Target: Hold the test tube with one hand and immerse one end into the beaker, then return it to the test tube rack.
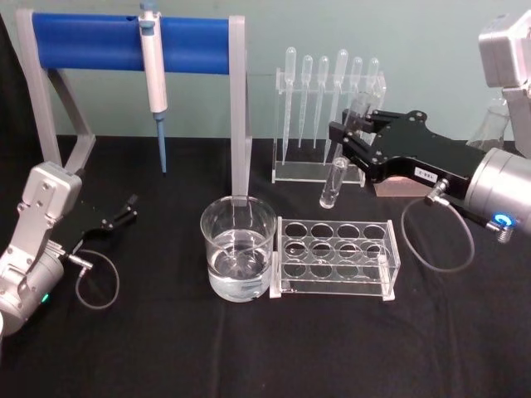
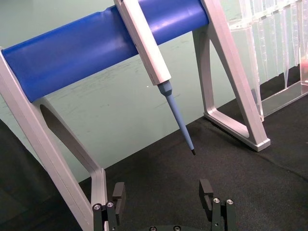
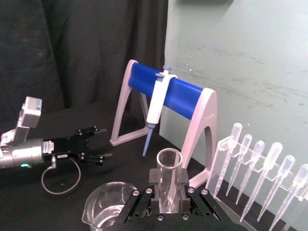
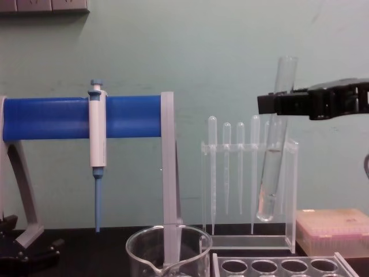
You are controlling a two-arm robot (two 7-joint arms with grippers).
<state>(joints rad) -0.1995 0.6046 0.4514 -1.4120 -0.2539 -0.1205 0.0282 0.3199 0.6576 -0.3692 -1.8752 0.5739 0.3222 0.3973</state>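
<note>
The test tube (image 1: 333, 181) is a clear glass cylinder hanging slightly tilted, rounded end down, above the table. My right gripper (image 1: 348, 138) is shut on its upper part. In the chest view the test tube (image 4: 274, 150) hangs over the tube rack, with the right gripper (image 4: 275, 104) clamping it near the top. The right wrist view has the test tube (image 3: 169, 175) between the fingers (image 3: 155, 179). The beaker (image 1: 238, 247), holding some water, stands to the left of the tube and lower. My left gripper (image 1: 126, 209) rests open at the table's left, with nothing between its fingers (image 2: 206, 188).
A clear tube rack (image 1: 336, 258) with round holes stands right beside the beaker. Behind it is a pipette stand (image 1: 328, 116) with several plastic pipettes. A blue-barred frame (image 1: 124, 41) carries a micropipette (image 1: 153, 79) at the back left. A pink box (image 4: 333, 229) sits at the right.
</note>
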